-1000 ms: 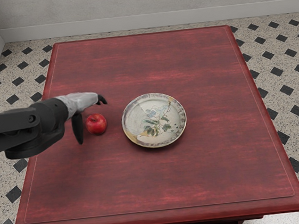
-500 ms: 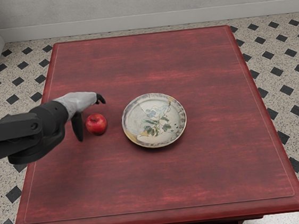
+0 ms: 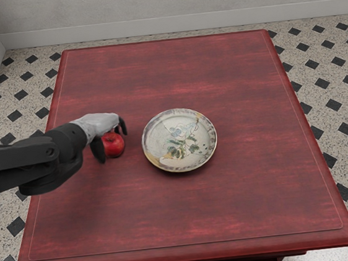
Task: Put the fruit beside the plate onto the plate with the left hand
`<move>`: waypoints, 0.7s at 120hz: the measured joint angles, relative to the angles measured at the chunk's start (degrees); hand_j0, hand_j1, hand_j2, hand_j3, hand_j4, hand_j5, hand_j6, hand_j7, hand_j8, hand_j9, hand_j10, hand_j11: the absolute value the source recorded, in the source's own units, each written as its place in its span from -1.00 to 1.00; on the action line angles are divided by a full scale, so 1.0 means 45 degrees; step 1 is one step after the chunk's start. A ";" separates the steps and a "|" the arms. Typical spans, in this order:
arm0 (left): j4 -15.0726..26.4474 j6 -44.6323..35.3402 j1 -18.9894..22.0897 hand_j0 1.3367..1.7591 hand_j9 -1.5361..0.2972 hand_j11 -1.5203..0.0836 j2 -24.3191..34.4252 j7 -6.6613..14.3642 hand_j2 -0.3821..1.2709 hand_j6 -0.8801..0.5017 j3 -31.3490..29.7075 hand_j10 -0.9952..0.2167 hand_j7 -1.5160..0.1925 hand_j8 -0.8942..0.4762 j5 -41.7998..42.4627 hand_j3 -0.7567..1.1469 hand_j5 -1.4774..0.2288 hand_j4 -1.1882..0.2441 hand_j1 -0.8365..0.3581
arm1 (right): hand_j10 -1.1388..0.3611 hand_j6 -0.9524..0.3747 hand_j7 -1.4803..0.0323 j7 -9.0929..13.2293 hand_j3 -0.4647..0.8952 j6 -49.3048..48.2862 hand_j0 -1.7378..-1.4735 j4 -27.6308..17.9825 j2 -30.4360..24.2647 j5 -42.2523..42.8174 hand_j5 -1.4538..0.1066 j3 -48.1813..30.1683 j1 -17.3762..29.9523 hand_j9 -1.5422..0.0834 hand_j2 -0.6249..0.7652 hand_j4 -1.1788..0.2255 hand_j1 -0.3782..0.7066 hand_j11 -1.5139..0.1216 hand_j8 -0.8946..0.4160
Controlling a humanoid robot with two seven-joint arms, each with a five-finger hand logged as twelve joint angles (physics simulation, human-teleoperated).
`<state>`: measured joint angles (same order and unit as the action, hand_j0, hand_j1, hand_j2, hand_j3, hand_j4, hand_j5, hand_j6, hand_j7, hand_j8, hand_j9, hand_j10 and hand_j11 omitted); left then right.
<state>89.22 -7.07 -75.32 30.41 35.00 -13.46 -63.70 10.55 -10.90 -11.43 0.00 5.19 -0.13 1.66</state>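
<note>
— Where is your left hand at this moment?

— My left hand (image 3: 102,127) is low over the left part of the red wooden table (image 3: 217,70). The dark forearm comes in from the left edge, and the hand sits right on the apple (image 3: 114,145).

— Is it open or closed?

— It's curled round the apple. My thumb (image 3: 99,152) comes down against the near left side, and my fingertips (image 3: 121,126) hook over the far side. The fruit is clasped between them, with only its front and right side showing.

— And where is the apple itself?

— It's resting on the tabletop, just beside the plate (image 3: 211,140) on the plate's left. A narrow strip of bare wood shows between them, so the two are not touching.

— What about the plate?

— It lies flat near the middle of the table. It's a pale, round plate with a painted leaf pattern and a brownish rim.
</note>
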 joint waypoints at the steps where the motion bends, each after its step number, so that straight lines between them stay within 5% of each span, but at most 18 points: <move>1: 0.0000 0.0000 0.0000 0.52 0.06 0.19 0.0000 0.0000 -0.43 -0.35 0.0000 -0.08 0.11 -0.33 0.0000 -0.20 0.07 0.05 0.12 | 0.50 0.41 0.93 0.0000 -0.32 0.0000 -0.40 0.0000 0.0000 0.0000 0.84 -0.0001 0.0000 0.87 -0.11 0.66 -0.91 0.83 0.34; 35: -0.0002 -0.0223 0.0067 0.52 -0.15 -0.05 0.0017 -0.0002 -0.18 -0.41 -0.0005 -0.31 -0.11 -0.43 -0.0007 -0.20 -0.15 -0.16 -0.06 | 0.50 0.41 0.93 0.0000 -0.32 0.0000 -0.40 0.0000 0.0000 0.0000 0.84 -0.0007 -0.0004 0.87 -0.11 0.66 -0.91 0.83 0.34; 45: -0.0017 -0.0256 0.0265 0.48 -0.24 -0.15 0.0032 0.0007 -0.27 -0.34 0.0007 -0.36 -0.20 -0.40 -0.0095 -0.21 -0.20 -0.19 -0.05 | 0.50 0.41 0.93 0.0000 -0.32 0.0000 -0.40 0.0000 0.0000 0.0000 0.84 -0.0004 -0.0004 0.87 -0.11 0.66 -0.91 0.83 0.34; 56: -0.0025 -0.0279 0.0330 0.47 -0.31 -0.23 0.0071 0.0008 0.07 -0.20 0.0007 -0.40 -0.27 -0.29 -0.0069 -0.21 -0.28 -0.08 -0.24 | 0.50 0.41 0.93 0.0000 -0.32 0.0000 -0.40 -0.0006 0.0000 0.0000 0.84 -0.0008 -0.0006 0.87 -0.11 0.66 -0.91 0.83 0.34; 84: -0.0036 -0.0252 0.0277 0.46 -0.44 -0.38 0.0204 0.0000 -0.07 -0.09 0.0088 -0.55 -0.41 -0.31 0.0229 -0.20 -0.49 0.06 -0.20 | 0.50 0.41 0.93 0.0000 -0.32 0.0000 -0.40 -0.0003 0.0000 0.0000 0.84 -0.0011 -0.0008 0.87 -0.11 0.66 -0.91 0.83 0.34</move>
<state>89.06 -8.20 -74.08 31.33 35.00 -13.06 -62.66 10.55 -10.90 -11.44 0.00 5.19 -0.18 1.63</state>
